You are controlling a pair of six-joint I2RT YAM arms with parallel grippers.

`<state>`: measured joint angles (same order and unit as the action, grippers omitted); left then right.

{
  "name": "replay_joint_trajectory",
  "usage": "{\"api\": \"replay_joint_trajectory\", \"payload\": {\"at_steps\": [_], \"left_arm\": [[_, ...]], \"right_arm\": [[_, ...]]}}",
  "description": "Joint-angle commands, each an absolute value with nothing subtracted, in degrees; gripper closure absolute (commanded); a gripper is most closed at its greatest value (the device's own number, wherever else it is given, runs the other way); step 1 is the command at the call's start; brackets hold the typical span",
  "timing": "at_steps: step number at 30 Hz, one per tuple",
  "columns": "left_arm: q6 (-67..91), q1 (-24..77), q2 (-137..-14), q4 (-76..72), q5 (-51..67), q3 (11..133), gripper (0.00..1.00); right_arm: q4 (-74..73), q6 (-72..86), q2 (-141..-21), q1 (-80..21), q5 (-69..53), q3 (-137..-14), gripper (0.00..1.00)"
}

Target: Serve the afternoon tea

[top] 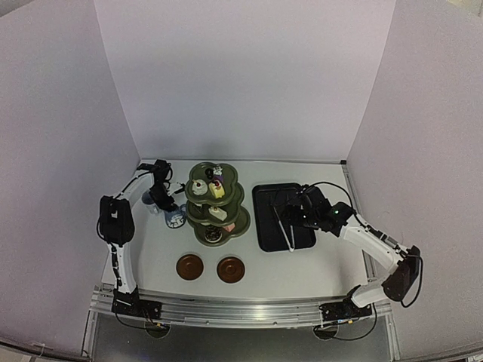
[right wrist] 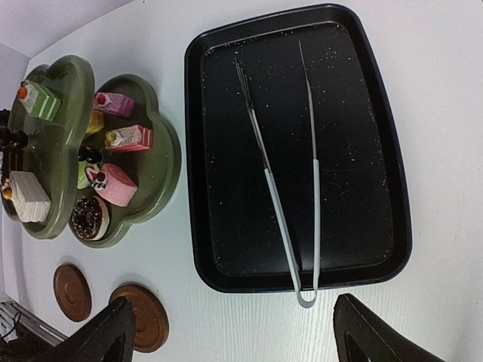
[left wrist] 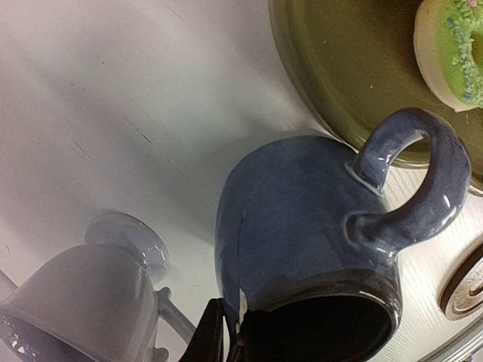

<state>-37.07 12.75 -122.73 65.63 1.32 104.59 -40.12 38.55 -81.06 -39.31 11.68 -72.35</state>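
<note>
Left pincer (left wrist: 230, 332) pinches the rim wall of the small dark blue jug (left wrist: 302, 219) — glazed, stiff, likely slippery and chippable — standing on the counter (left wrist: 113, 98) at nine o'clock of the three-tier stand (left wrist: 339, 75); right pincer (right wrist: 234, 317) hangs spread.

One dark green stand (right wrist: 161, 162) with three scalloped tiers. At least eight small pastries (right wrist: 115, 185) can be counted on it, among them one chocolate doughnut (right wrist: 90, 218) and one green-iced ring (left wrist: 453, 45); a few more are half hidden between the tiers. One pale blue cup (left wrist: 83, 302), one dark blue jug (left wrist: 302, 219), two round brown saucers (top: 189, 266) (top: 230, 269) on the bench (top: 151, 256), one black tray (right wrist: 355, 113), one pair of metal tongs (right wrist: 315, 196).
</note>
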Motion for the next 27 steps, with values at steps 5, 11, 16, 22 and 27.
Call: {"api": "replay_joint_trajectory", "payload": {"at_steps": [5, 11, 16, 22, 27], "left_arm": [[-37.6, 13.4, -114.6, 67.2, 3.4, 101.8, 1.0], [-37.1, 13.4, -109.3, 64.5, 0.6, 97.5, 1.0], [-37.1, 13.4, -104.7, 64.6, -1.0, 94.3, 1.0], [-36.9, 13.9, -95.1, 67.2, -1.0, 88.6, 1.0], [-35.0, 18.8, -85.1, 69.5, -1.5, 80.5, 1.0]], "right_arm": [[-40.0, 39.2, -79.1, -39.6, 11.4, -72.0, 0.12], [-39.9, 38.9, -79.3, -39.6, 11.6, -72.3, 0.12], [-40.0, 38.5, -79.1, -39.6, 11.4, -73.0, 0.12], [-39.9, 38.0, -79.0, -39.6, 12.1, -73.6, 0.12], [-39.9, 37.5, -79.7, -39.6, 11.9, -74.2, 0.12]]}}
